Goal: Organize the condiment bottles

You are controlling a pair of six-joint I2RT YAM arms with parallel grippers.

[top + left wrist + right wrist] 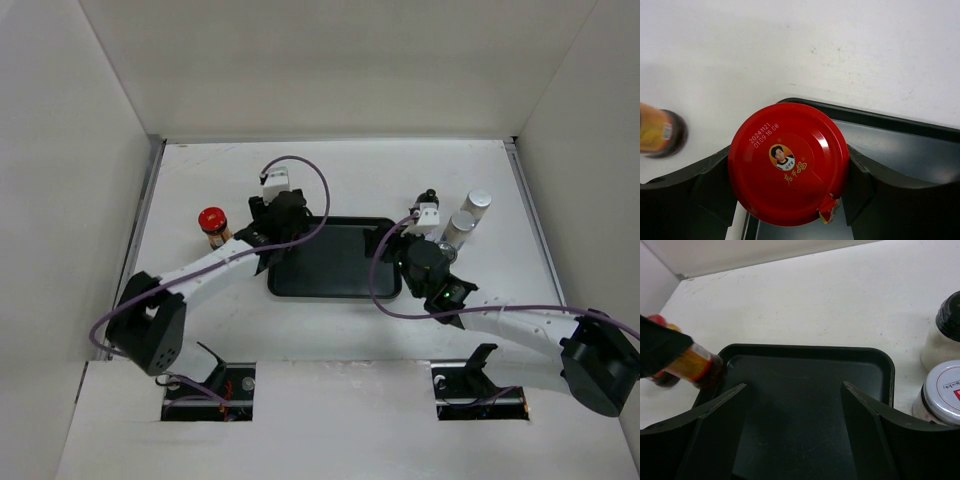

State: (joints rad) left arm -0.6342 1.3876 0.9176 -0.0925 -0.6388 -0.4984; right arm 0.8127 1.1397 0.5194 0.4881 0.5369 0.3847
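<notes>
Pinching a red-lidded jar (787, 160) from both sides just under its lid, your left gripper (790, 172) holds it over the far left corner of the black tray (890, 122). In the right wrist view the jar looks tilted, and you cannot tell whether its base touches the tray floor. I read this as the placing step. Starting in a corner leaves the rest of the tray floor, which is bare, free for the other bottles.

Your right gripper (795, 387) hangs spread and empty over the tray's right side. It is likely parked there because its own supply is close. The grey-lidded jar (945, 390) and the black-knobbed bottle (950, 325) stand just beside the right rim, and the white shakers (478, 203) are a little beyond.

A second red-lidded jar (212, 222) stands on the table just left of your left gripper, so that side is tight for any retreat. The tray's raised rim sits directly under the held jar, so lower the jar inside the rim, not on it.
</notes>
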